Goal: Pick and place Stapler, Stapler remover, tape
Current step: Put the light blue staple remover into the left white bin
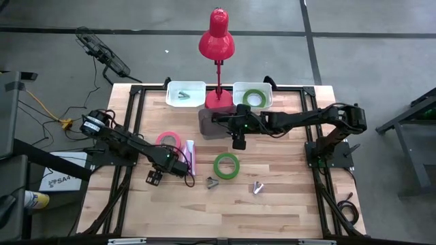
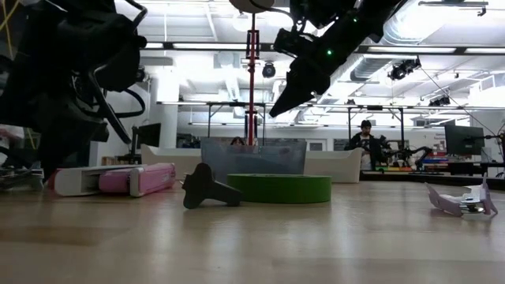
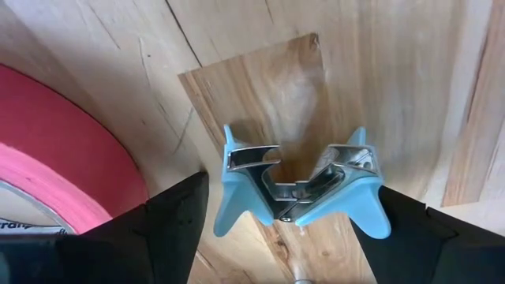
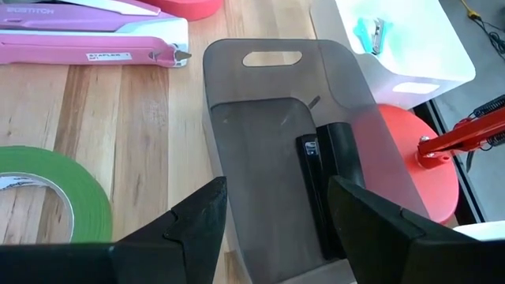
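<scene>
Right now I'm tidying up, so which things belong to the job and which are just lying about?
Job: pink stapler; black stapler; blue staple remover; dark staple remover; green tape; pink tape; grey bin.
Lying about: red lamp.

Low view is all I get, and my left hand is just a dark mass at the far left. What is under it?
Observer: A light blue staple remover lies on the table, between the open fingers of the left hand.
Operator: Is there anything in the grey bin in the middle?
Observer: Yes, a black stapler lies inside it. The right hand hangs above it, open and empty.
Operator: And the white bins at the back?
Observer: The left white bin holds a teal staple remover. The right white bin holds a green tape ring.
</scene>
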